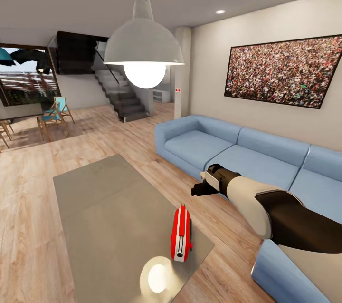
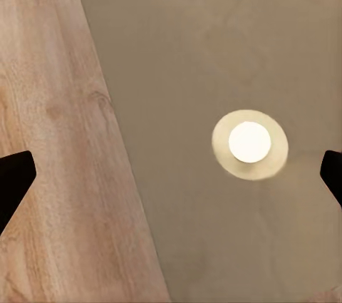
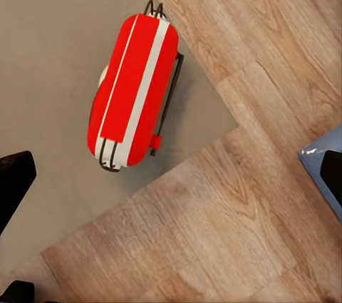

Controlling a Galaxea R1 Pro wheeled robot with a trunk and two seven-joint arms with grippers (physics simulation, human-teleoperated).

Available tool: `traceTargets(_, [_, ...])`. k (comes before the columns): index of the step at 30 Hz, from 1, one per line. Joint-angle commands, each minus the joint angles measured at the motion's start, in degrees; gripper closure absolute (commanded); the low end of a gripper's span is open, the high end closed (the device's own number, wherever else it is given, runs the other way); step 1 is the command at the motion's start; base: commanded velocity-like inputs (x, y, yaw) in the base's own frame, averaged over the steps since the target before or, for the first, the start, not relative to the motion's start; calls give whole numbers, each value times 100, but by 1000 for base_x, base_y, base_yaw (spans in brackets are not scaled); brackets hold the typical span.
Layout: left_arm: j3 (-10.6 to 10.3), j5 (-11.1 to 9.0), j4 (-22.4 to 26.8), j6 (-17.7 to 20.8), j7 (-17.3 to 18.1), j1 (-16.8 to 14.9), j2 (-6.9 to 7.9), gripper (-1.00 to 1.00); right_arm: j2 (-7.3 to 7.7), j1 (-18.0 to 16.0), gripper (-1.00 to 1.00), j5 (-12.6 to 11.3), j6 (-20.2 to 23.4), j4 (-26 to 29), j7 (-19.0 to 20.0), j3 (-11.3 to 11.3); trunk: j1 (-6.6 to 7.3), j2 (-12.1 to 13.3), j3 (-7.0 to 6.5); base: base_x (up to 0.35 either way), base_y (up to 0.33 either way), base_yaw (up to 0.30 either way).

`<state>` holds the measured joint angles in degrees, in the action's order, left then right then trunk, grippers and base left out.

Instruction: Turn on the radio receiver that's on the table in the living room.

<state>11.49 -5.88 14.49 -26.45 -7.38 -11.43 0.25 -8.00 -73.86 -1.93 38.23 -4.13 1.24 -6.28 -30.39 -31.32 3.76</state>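
Note:
The red radio receiver (image 1: 181, 234) with white trim stands near the right front corner of the grey glossy table (image 1: 104, 198). In the right wrist view the radio (image 3: 132, 93) is seen from above, its thin handle along one side, on the table (image 3: 50, 46) close to its edge. My right gripper (image 1: 197, 191) hangs above and beyond the radio, apart from it, between table and sofa. Its fingers stand wide apart and open (image 3: 171, 178), holding nothing. My left gripper (image 2: 171, 178) is open over the table's edge (image 2: 214, 46), above the bare top and wood floor.
A blue sectional sofa (image 1: 247, 151) runs along the right, its near end (image 1: 280, 274) close to my right arm. A white pendant lamp (image 1: 142, 46) hangs over the table and mirrors in the top (image 1: 156, 277). Farther back are a staircase (image 1: 121, 98) and wooden chairs (image 1: 52, 115).

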Motion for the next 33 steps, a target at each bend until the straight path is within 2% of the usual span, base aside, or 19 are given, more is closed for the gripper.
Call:
traceTargets(1, [0,0,0,0,0,0,0,-100,0,1,-100,0,0,0,0,-1,-23,-42,19,0,0,0])
traceTargets(11, [2,-1,1,0,0,0,-6,-100,0,-1,-100,0,0,0,-1,-4,-242,-443,198,0,6,0])
traceTargets(21, [9,-5,-1,-4,0,0,-8,-100,0,-1,-100,8,0,0,-9,-4,-462,-844,378,0,185,0])
traceTargets(33, [11,-2,1,-25,-9,0,-13,-100,7,-1,-100,14,-8,0,-36,-14,-725,-1325,593,0,11,0])
